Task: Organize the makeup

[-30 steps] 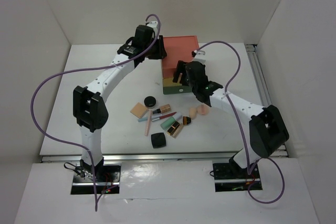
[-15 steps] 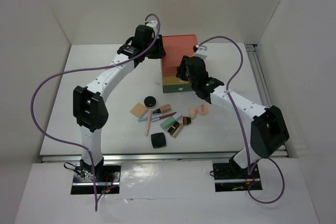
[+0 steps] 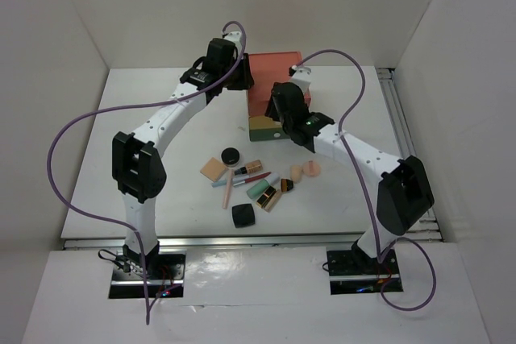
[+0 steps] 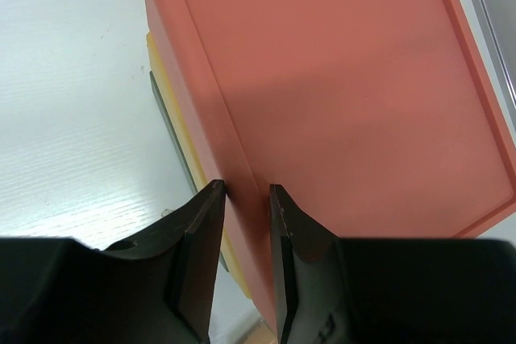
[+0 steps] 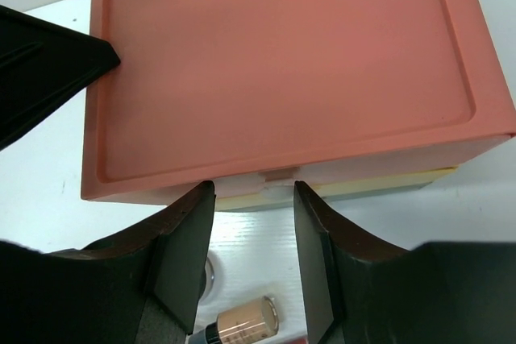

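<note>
Pinching the coral edge of the drawer box with my left tool, I had the right tool parted astride the top drawer's tab, makeup scattered on the surface just in front; a shallow bite there could've slipped off.

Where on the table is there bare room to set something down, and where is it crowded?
Bare: the wide strip between the left arm and the left wall; the near patch between the peach sponges and the right arm. Crowded: the makeup cluster in front of the drawer box.
</note>
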`<move>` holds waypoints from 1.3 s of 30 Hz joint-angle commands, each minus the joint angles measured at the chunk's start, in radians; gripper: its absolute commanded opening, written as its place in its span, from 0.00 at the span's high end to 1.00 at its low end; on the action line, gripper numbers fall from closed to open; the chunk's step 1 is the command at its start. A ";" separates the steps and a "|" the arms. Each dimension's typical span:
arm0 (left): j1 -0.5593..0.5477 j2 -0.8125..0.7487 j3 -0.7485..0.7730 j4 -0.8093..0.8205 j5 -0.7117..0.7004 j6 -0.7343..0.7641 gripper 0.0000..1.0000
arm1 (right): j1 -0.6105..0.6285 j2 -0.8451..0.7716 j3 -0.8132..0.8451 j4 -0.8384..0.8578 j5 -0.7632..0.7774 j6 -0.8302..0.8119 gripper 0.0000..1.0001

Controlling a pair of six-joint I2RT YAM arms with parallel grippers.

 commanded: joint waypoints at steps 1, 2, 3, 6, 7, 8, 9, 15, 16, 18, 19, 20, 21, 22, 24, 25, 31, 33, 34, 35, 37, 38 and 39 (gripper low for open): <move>-0.012 0.017 -0.037 -0.115 0.023 0.023 0.60 | 0.030 0.038 0.093 -0.027 0.095 0.037 0.49; -0.012 0.017 -0.037 -0.115 0.023 0.032 0.60 | 0.030 0.053 0.106 -0.049 0.131 0.038 0.49; -0.012 0.017 -0.037 -0.125 0.023 0.032 0.60 | 0.030 0.064 0.121 -0.088 0.141 0.038 0.49; -0.012 0.017 -0.037 -0.125 0.014 0.032 0.60 | 0.041 0.094 0.176 -0.148 0.172 0.048 0.47; -0.012 0.017 -0.037 -0.125 0.014 0.032 0.60 | 0.050 0.108 0.189 -0.165 0.185 0.048 0.45; -0.012 0.017 -0.037 -0.125 0.005 0.032 0.60 | 0.050 0.108 0.189 -0.165 0.185 0.048 0.44; -0.012 0.017 -0.037 -0.125 0.005 0.032 0.60 | 0.050 0.119 0.189 -0.165 0.185 0.048 0.42; -0.012 0.008 -0.037 -0.134 -0.004 0.032 0.60 | 0.050 0.107 0.189 -0.185 0.221 0.058 0.37; -0.012 0.008 -0.037 -0.134 -0.004 0.032 0.60 | 0.050 0.093 0.189 -0.185 0.230 0.058 0.37; -0.012 0.008 -0.037 -0.134 -0.004 0.032 0.60 | 0.041 0.079 0.164 -0.147 0.216 0.028 0.37; -0.012 0.008 -0.037 -0.134 -0.004 0.032 0.60 | 0.041 0.067 0.164 -0.115 0.216 0.028 0.37; -0.012 0.008 -0.037 -0.134 -0.004 0.032 0.60 | 0.041 0.067 0.149 -0.103 0.216 0.016 0.37; -0.012 0.008 -0.037 -0.134 -0.004 0.041 0.60 | 0.029 0.067 0.140 -0.093 0.204 0.002 0.37; -0.012 0.008 -0.037 -0.134 -0.004 0.041 0.60 | 0.028 0.067 0.140 -0.093 0.192 0.002 0.37; -0.012 0.008 -0.037 -0.134 -0.004 0.041 0.60 | 0.000 0.067 0.140 -0.093 0.156 -0.019 0.37; -0.012 0.008 -0.037 -0.134 -0.004 0.041 0.60 | -0.001 0.067 0.140 -0.084 0.146 -0.019 0.37; -0.012 0.008 -0.028 -0.134 -0.004 0.051 0.62 | -0.048 0.058 0.094 0.014 0.044 -0.136 0.39; -0.012 0.008 -0.028 -0.134 -0.004 0.051 0.64 | -0.048 0.047 0.081 0.062 0.012 -0.192 0.40; -0.012 0.008 -0.028 -0.134 -0.004 0.051 0.64 | -0.048 0.047 0.081 0.071 0.000 -0.206 0.41; -0.012 0.008 -0.028 -0.134 -0.004 0.051 0.65 | -0.048 0.047 0.081 0.083 -0.014 -0.231 0.43; -0.012 0.008 -0.019 -0.134 -0.004 0.051 0.65 | -0.048 0.047 0.081 0.094 -0.025 -0.240 0.47; -0.012 0.008 -0.019 -0.134 0.006 0.060 0.66 | -0.048 0.056 0.081 0.105 -0.025 -0.254 0.50; -0.012 0.008 -0.019 -0.134 0.006 0.060 0.66 | -0.048 0.056 0.081 0.115 -0.025 -0.266 0.50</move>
